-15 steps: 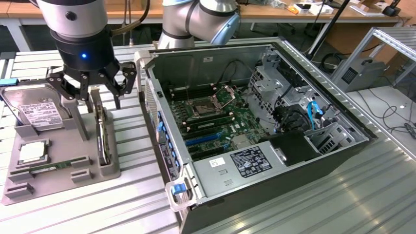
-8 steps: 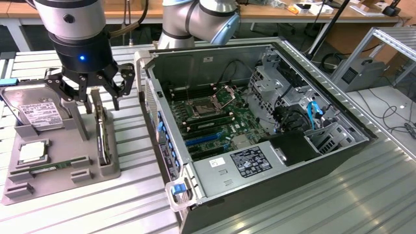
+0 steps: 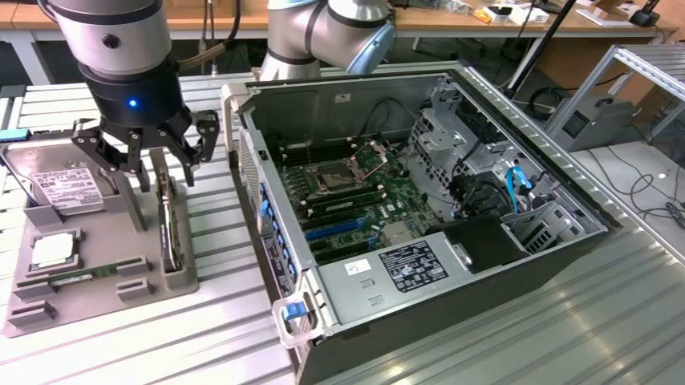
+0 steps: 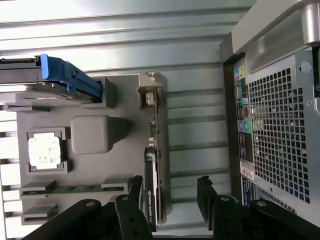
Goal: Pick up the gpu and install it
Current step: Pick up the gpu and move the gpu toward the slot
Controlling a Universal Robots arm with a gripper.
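gpu [image 4: 152,192] on edge, straddled by spread claw [image 4: 169,186]

Your exterior view looks steeply down on the desk [image 3: 557,337] from well back, taking in the open computer case [image 3: 428,200] and the parts tray [image 3: 96,281]. Your wrist view sits close above the claw [image 4: 169,184], facing straight down. Both share the tray, the gpu [image 4: 151,192] and the case's rear wall.

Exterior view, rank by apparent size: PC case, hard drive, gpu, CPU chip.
1. PC case
2. hard drive
3. CPU chip
Unranked: gpu. It stands edge-on and reads as a thin strip, longer than the chip but far narrower, so there is no fair comparison with the drive or chip.
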